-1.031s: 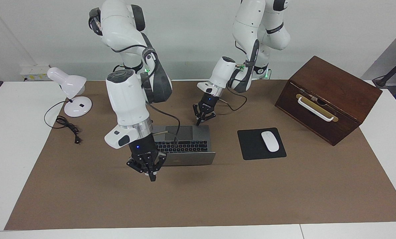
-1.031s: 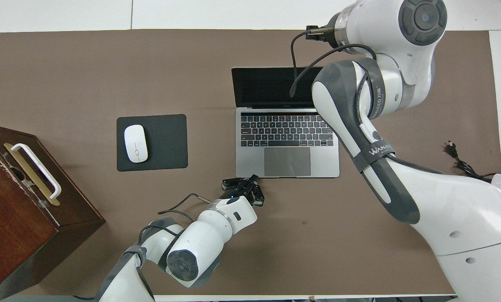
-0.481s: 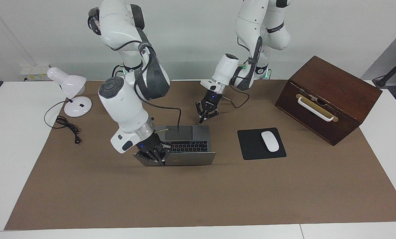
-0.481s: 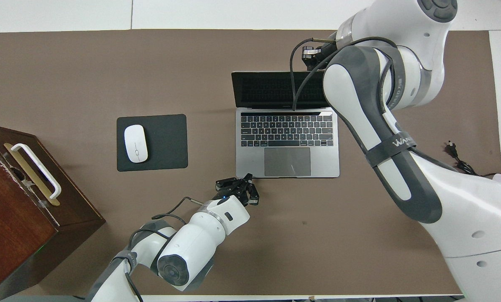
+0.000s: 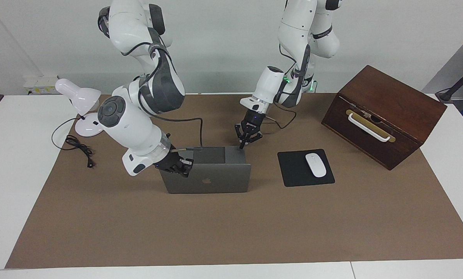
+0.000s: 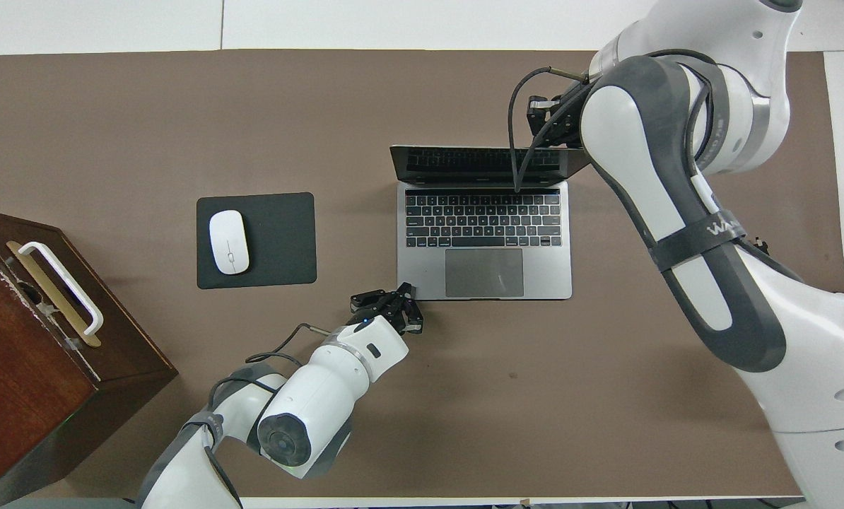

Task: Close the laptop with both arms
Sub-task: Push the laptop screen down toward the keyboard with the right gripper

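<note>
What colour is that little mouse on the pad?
White, on a black pad; the mouse shows best in the overhead view.

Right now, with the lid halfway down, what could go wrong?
1. The right gripper pushes the laptop lid at one corner only; the lid could twist or the laptop could skid.
2. The left gripper pins only the base's corner by the trackpad; the closing lid might come down on it.

Silver-grey laptop (image 5: 208, 176) on the brown-covered table (image 5: 254, 228), between the two arms. Lid roughly upright, apple logo facing away from the robots. Black keyboard exposed.
</note>
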`<state>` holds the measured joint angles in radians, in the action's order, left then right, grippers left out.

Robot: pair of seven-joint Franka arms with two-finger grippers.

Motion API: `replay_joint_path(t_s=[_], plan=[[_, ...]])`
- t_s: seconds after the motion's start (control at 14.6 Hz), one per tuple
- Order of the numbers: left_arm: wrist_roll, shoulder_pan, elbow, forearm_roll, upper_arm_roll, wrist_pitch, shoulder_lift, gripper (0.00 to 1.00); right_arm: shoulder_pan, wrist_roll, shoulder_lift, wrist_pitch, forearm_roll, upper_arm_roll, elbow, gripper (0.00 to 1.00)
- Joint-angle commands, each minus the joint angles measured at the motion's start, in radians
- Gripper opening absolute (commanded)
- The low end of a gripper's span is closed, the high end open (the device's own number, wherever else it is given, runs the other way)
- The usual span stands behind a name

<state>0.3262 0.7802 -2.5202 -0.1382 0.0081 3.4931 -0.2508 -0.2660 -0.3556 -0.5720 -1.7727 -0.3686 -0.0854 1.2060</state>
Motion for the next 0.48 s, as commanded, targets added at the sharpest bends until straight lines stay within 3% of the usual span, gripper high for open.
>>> replay_joint_path(t_s=[0.0,0.41], plan=[[-0.009,0.02,0.026,-0.02,0.001,0.011,-0.033,0.0,0.01,-0.037,0.035,0.041,-0.015,0.007,0.049,0.0],[-0.01,0.021,0.026,-0.018,0.003,0.011,-0.033,0.0,0.021,-0.04,0.076,0.07,-0.012,0.007,0.127,0.0]])
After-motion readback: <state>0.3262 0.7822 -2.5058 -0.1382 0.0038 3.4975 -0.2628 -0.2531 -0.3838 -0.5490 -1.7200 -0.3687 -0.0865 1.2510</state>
